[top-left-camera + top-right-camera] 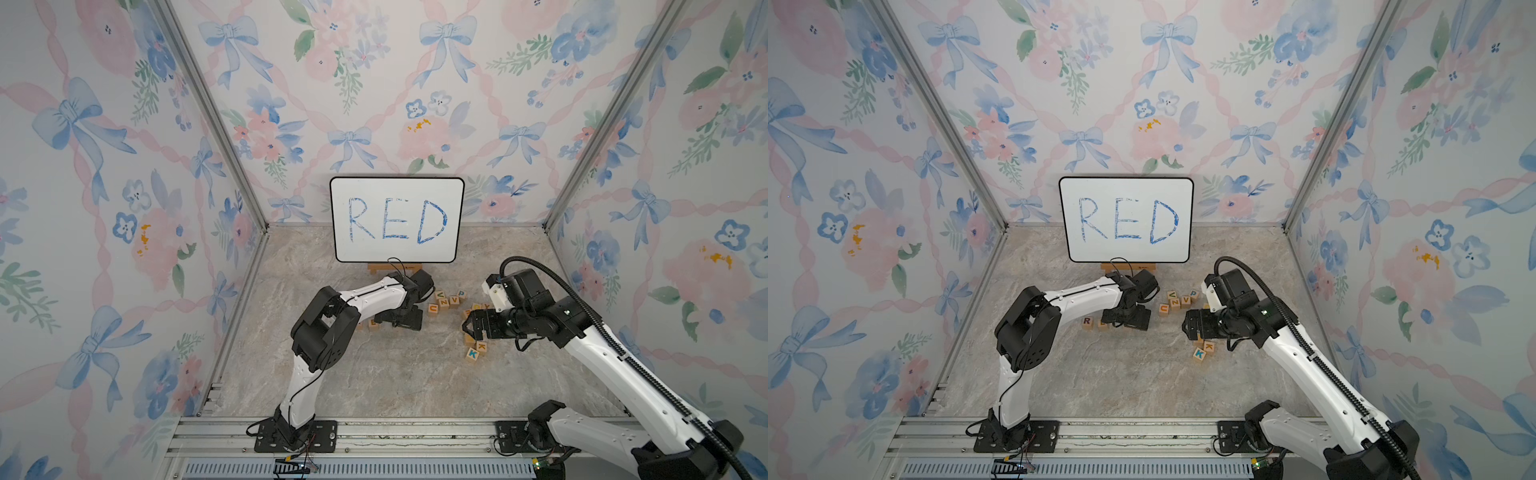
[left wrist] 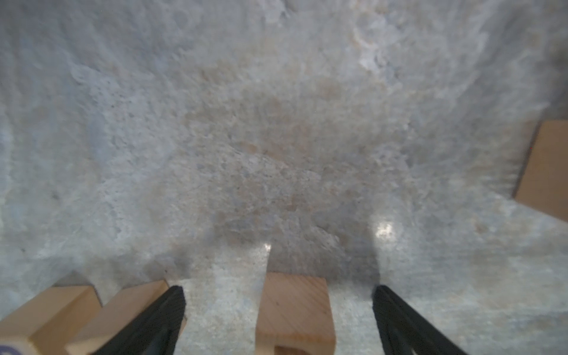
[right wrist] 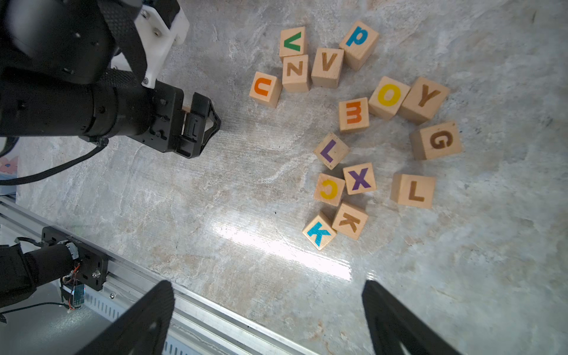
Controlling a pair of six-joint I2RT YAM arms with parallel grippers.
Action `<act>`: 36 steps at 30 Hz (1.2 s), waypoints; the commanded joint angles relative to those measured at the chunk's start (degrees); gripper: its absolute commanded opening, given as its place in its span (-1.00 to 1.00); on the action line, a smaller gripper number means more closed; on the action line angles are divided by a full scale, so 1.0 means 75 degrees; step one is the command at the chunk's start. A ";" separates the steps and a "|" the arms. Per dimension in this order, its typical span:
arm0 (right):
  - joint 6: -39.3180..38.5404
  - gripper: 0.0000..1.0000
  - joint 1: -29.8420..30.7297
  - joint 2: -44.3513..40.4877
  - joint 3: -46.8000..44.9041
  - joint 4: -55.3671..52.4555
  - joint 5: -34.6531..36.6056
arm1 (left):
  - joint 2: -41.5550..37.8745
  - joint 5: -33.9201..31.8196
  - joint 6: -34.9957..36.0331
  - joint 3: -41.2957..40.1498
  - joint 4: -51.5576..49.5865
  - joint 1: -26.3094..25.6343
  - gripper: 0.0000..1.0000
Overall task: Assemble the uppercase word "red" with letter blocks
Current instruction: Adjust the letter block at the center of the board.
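Observation:
Three letter blocks stand in a row on the marbled floor. In a top view the purple R block [image 1: 1087, 321] and the E block [image 1: 1103, 324] show left of my left gripper [image 1: 1127, 321]. In the left wrist view that gripper [image 2: 278, 290] is open and straddles the third block [image 2: 295, 307] without touching it; its brown letter is cut off by the frame edge. Beside it stand the E block [image 2: 129, 310] and the R block [image 2: 46, 316]. My right gripper [image 3: 267, 287] is open and empty and hovers over the loose blocks, apart from the row.
Several loose blocks with other letters lie right of centre, among them an orange U [image 3: 265, 89] and a teal K [image 1: 472, 354]. A whiteboard [image 1: 397, 220] reading RED stands at the back. The metal rail [image 3: 196, 304] runs along the front edge.

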 commanded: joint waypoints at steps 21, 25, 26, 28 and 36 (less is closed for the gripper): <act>0.0029 0.94 -0.0110 0.0230 0.0025 0.0315 -0.0217 | -0.1399 0.0215 -0.0387 0.0005 -0.0223 0.0767 0.96; 0.0148 0.94 -0.0099 0.0217 -0.0068 0.0453 -0.0255 | -0.1865 0.0205 -0.0527 -0.0531 -0.0215 0.0918 0.96; 0.0183 0.94 -0.0099 0.0204 -0.0091 0.0481 -0.0262 | -0.1957 0.0212 -0.0603 -0.0679 -0.0208 0.0946 0.96; 0.0238 0.94 -0.0099 0.0170 -0.0151 0.0552 -0.0267 | -0.2067 0.0247 -0.0755 -0.0979 -0.0199 0.0997 0.96; 0.0341 0.94 -0.0038 0.0163 -0.0232 0.0632 -0.0260 | -0.2085 0.0284 -0.1172 -0.1441 -0.0182 0.0964 0.28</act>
